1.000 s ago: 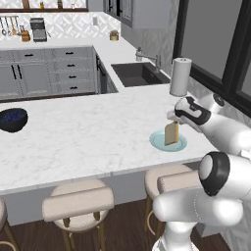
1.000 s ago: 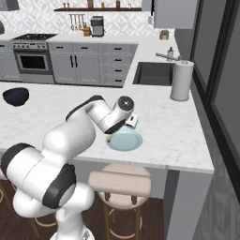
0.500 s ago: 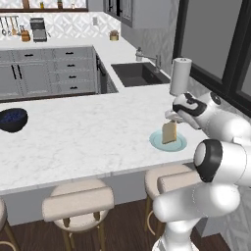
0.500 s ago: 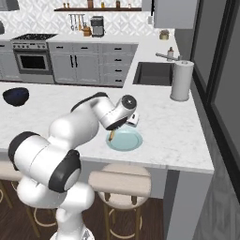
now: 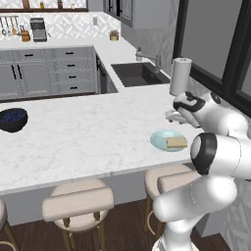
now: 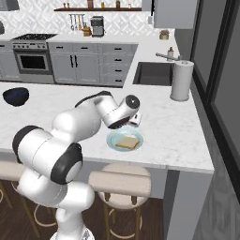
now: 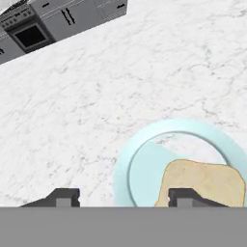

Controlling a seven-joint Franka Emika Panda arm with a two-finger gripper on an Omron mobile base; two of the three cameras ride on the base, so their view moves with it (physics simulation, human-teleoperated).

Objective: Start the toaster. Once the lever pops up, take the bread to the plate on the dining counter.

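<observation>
Now the big white table (image 5: pixel 88 132) holds the plate (image 5: pixel 159 139) near its edge, where someone on a stool can reach it. My hand (image 7: pixel 124 198) hangs just above with its fingers spread apart, pinching nothing. Lying flat on the plate is the bread (image 5: pixel 176 142), so I think my job is done.

The dining counter (image 5: pixel 88 137) looks like polished white marble with faint grey veining. The plate (image 5: pixel 159 139) is smooth, pale teal, ceramic-like. The bread (image 7: pixel 202 183) shows a matt tan crumb. At nine o'clock, a bowl (image 5: pixel 12 119) gleams dark and glossy.
</observation>
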